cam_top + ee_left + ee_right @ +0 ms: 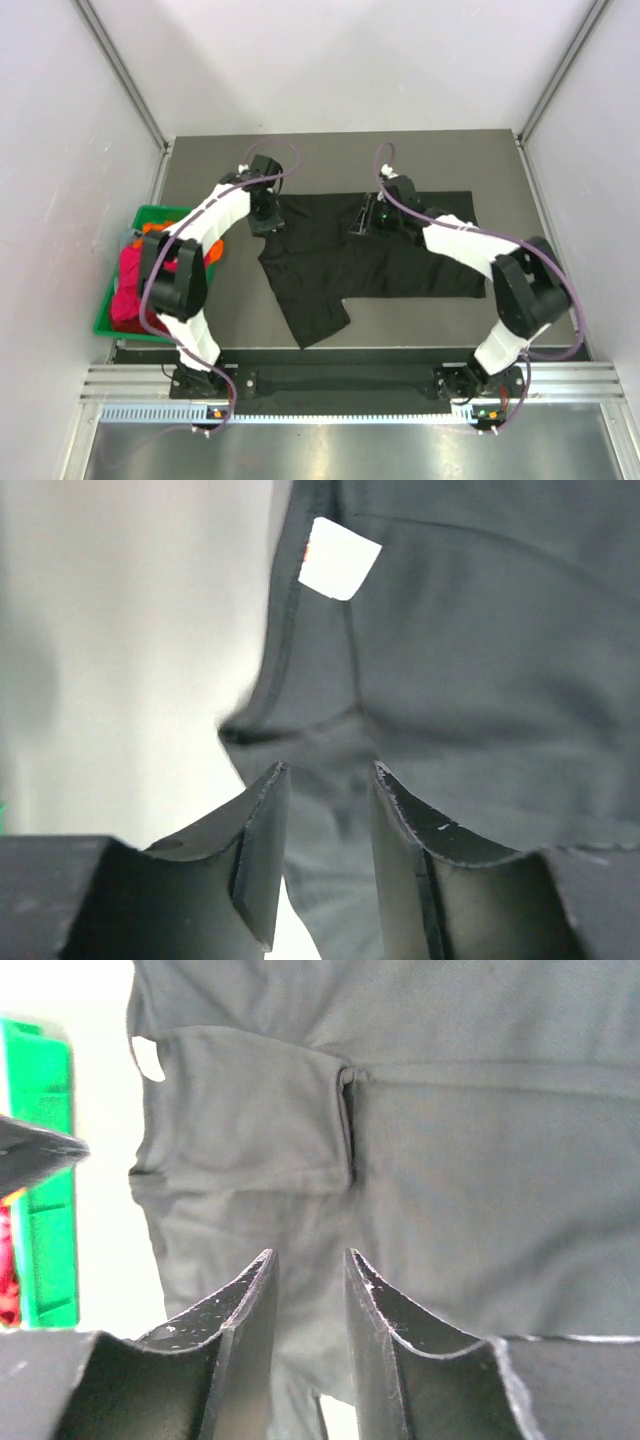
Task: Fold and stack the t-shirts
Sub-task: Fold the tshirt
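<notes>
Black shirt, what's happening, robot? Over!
Left jaws open, right jaws open, both over black shirt. Shirt spread out, fold unfinished. Green bin sits aside.

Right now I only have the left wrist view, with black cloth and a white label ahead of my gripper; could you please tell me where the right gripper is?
Observer: The right gripper is over the upper middle of the black t-shirt, to the right of your left gripper.
Operator: Thank you. Is it holding the cloth?
Observer: No. Its own wrist view shows its jaws apart, with nothing pinched between them.
Operator: And what else is waiting to be folded?
Observer: Red, magenta and orange t-shirts lie bundled in the green bin at the far left of the top view.
</notes>
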Motion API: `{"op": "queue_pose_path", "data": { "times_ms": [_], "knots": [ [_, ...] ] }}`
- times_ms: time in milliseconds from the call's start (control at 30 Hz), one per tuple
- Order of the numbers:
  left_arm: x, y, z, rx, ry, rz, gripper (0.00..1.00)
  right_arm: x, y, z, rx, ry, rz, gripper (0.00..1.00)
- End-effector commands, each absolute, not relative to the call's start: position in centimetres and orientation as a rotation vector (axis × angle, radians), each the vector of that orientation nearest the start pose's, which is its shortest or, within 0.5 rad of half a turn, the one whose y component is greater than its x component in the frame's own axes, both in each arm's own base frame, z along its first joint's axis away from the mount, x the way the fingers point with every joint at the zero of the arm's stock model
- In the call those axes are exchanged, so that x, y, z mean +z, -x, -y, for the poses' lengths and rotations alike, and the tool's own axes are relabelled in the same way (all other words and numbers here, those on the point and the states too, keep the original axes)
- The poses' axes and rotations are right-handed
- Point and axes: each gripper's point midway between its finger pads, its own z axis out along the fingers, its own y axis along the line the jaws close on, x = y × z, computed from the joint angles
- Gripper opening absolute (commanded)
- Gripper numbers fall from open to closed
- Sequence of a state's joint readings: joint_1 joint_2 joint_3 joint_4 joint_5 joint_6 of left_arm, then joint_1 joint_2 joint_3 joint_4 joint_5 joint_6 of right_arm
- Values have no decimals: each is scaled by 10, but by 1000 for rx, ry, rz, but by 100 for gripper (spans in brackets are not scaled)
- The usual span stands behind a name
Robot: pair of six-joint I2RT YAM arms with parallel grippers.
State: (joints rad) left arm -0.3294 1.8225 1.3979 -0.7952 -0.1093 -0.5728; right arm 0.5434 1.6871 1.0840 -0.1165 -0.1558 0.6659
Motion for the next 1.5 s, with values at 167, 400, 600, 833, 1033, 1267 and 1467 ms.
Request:
{"op": "queue_pose_path", "data": {
  "times_ms": [167,400,600,833,1033,1267,1467],
  "knots": [
    [131,-282,144,-208,289,-2709,49,127,-321,-232,758,-194,-2360,37],
    [122,-202,162,-380,397,-2700,58,130,-304,-187,726,-285,-2311,41],
    [80,-144,173,-446,495,-2755,53,126,-301,-168,716,-307,-2312,41],
    [38,-100,203,-475,534,-2848,48,116,-300,-160,728,-317,-2326,41],
    [35,-100,210,-470,562,-2813,44,113,-298,-159,742,-320,-2323,41],
    [36,-108,213,-447,570,-2790,39,110,-298,-154,720,-335,-2326,41],
    [26,-108,209,-357,566,-2813,36,113,-297,-153,723,-333,-2319,41]
  ]
}}
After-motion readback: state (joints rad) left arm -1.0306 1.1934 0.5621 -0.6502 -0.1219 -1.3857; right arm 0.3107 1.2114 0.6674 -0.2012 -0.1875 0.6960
